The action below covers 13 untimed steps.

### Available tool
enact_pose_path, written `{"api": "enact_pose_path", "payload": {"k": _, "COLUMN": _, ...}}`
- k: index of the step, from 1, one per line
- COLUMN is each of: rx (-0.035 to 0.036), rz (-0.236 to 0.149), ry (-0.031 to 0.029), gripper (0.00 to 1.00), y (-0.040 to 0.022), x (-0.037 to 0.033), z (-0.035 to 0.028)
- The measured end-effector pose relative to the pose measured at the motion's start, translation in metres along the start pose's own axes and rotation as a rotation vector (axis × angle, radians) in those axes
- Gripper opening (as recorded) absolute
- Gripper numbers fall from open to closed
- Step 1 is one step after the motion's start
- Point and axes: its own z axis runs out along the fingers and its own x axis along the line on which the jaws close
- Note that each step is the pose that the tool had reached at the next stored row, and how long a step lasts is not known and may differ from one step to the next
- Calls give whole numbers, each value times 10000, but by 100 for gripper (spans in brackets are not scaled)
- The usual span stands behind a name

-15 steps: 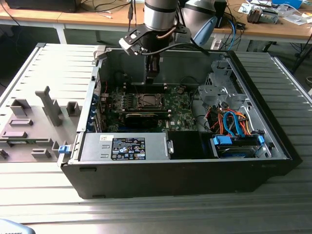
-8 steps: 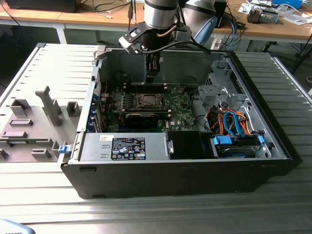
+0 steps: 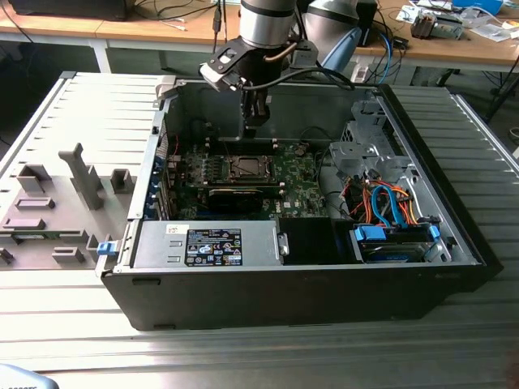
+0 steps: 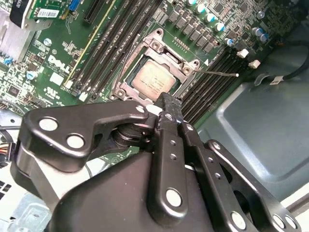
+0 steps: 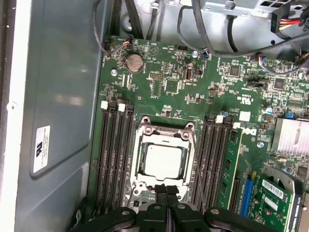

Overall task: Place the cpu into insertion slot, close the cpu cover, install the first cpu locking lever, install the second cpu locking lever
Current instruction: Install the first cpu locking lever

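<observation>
The cpu (image 5: 163, 160) lies flat in the insertion slot (image 5: 141, 186) on the green board, its silvery top showing in both wrist views (image 4: 153, 77). The cpu cover (image 5: 166, 134) lies down around it, and the chip shows through its window. A thin wire locking lever (image 4: 217, 73) sticks out from the socket's side, off the board. My gripper (image 5: 167, 191) hangs just above the socket's edge, fingers (image 4: 170, 104) pressed together with nothing between them. In the exterior view the gripper (image 3: 251, 123) is inside the open case, above the socket (image 3: 246, 167).
Black memory slots (image 5: 115, 145) run along both sides of the socket. Cables and a drive cage (image 3: 361, 150) sit on the exterior view's right. A power supply (image 3: 212, 245) fills the case front. Grey fixtures (image 3: 81, 174) stand outside.
</observation>
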Motion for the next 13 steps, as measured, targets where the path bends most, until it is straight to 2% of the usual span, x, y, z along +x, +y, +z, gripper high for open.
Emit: {"api": "enact_pose_path", "payload": {"k": 13, "rx": -13, "rz": -761, "ry": -58, "gripper": 11, "y": 0, "x": 0, "z": 0}}
